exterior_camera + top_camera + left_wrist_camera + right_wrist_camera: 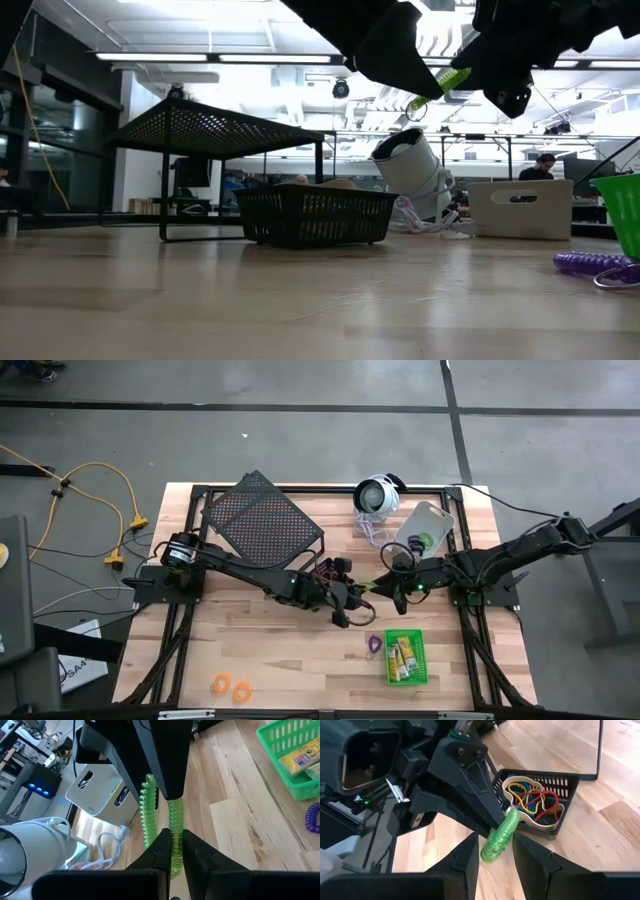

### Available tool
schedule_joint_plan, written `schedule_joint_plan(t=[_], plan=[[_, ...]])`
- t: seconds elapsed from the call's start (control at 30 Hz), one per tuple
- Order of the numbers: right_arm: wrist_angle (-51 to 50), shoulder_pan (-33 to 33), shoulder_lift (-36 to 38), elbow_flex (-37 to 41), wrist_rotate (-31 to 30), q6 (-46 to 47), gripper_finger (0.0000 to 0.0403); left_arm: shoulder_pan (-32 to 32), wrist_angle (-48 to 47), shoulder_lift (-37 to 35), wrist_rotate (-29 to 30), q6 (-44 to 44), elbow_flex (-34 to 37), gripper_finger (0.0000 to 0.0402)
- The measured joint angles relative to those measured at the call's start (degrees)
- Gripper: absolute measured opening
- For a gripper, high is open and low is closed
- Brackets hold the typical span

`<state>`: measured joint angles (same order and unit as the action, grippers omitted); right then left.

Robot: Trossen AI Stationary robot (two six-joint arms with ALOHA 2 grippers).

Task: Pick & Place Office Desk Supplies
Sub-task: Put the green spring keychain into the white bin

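High view: both arms meet over the middle of the table (270, 650). The left gripper (362, 600) and the right gripper (395, 595) point at each other, and the green loop (372, 588) hangs in the air between them. I think this is a pass from one arm to the other. The green bin (422, 678) with the yellow pieces (403, 656) sits near the front on the right arm's side, and the purple loop (373, 646) lies just beside it. The grey bin (433, 518) is at the back. Bare wood lies under the grippers, so there is room to come down.

Low view: the green loop is high above the table and touches nothing below it. The black bin (315, 215) stands in front of the mesh rack (215, 128), well under the arms. The purple loop lies on the wood at the right side of the picture, next to the green bin.

Left wrist view: the left jaws are closed tight on one end of the green loop, so it cannot drop. The right arm's dark fingers come in at the loop's other end.

Right wrist view: the right jaws stand apart with the free end of the loop between them, and they do not look like they squeeze it yet. The left gripper is very close, so the right jaws have little room and should close gently. The black bin lies beyond with coloured bands inside.
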<state>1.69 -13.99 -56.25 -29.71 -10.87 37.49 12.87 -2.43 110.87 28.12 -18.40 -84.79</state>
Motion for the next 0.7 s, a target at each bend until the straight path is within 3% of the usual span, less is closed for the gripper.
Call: schedule_joint_plan(t=[0.7], plan=[[3.8,0.0,0.0,0.0,0.9,0.2,0.0102,0.0,3.2,0.0,0.1,-1.9,0.0,0.0024]])
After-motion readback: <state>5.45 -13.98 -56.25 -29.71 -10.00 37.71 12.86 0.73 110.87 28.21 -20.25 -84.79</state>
